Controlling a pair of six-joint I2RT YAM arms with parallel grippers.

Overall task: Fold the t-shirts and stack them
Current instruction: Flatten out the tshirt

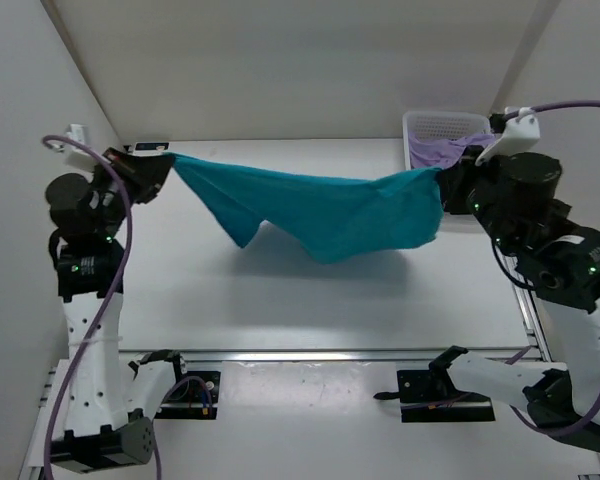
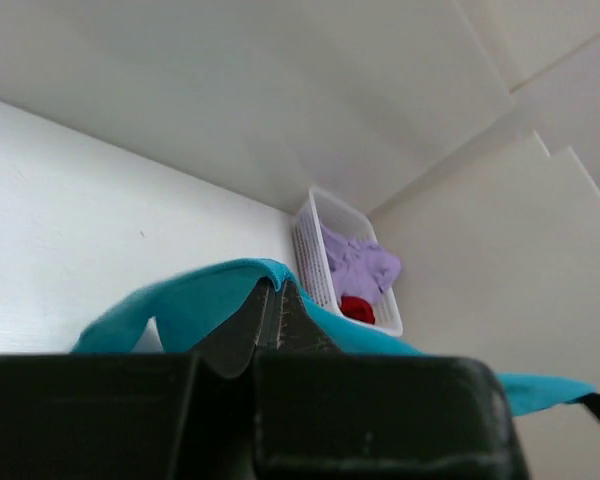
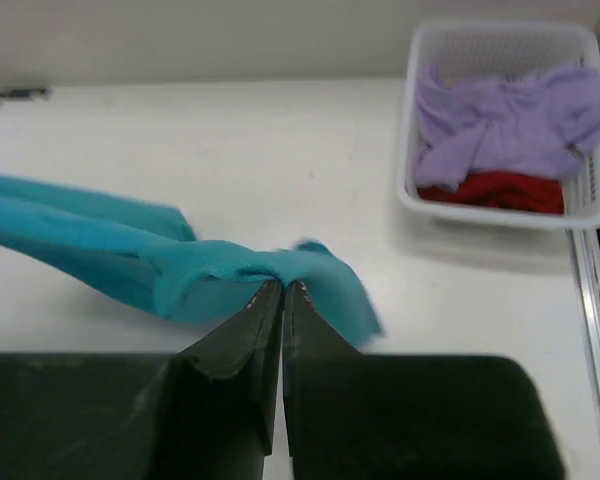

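White walls close in a plain white counter [image 1: 310,300], and in the upper right of the frame stands a white lattice basket [image 1: 425,125]. My two arms stand at the bottom of the top view and both reach up and outward, so the teal t-shirt [image 1: 330,210] hangs between them in the air, across the middle of the frame, above the counter. My left pincer [image 1: 163,160] is closed on one end of this shirt at the upper left, and my right pincer [image 1: 442,180] is closed on the other end at the right, just below the basket. In each wrist view the two fingers are pressed together with a fold of teal cloth between their tips. I judge that I hold it wide like this so the cloth opens by its own weight and can go down flat for folding; the upper edge is almost tight, but the lower part sags in uneven points, so it is not yet spread well. The lavender t-shirt [image 3: 505,120] and the red t-shirt [image 3: 500,190] lie crumpled in the basket, the lavender one on top, both waiting. My left arm is bent at the elbow with the wrist turned toward the centre; my right arm bends the same way from the other side.
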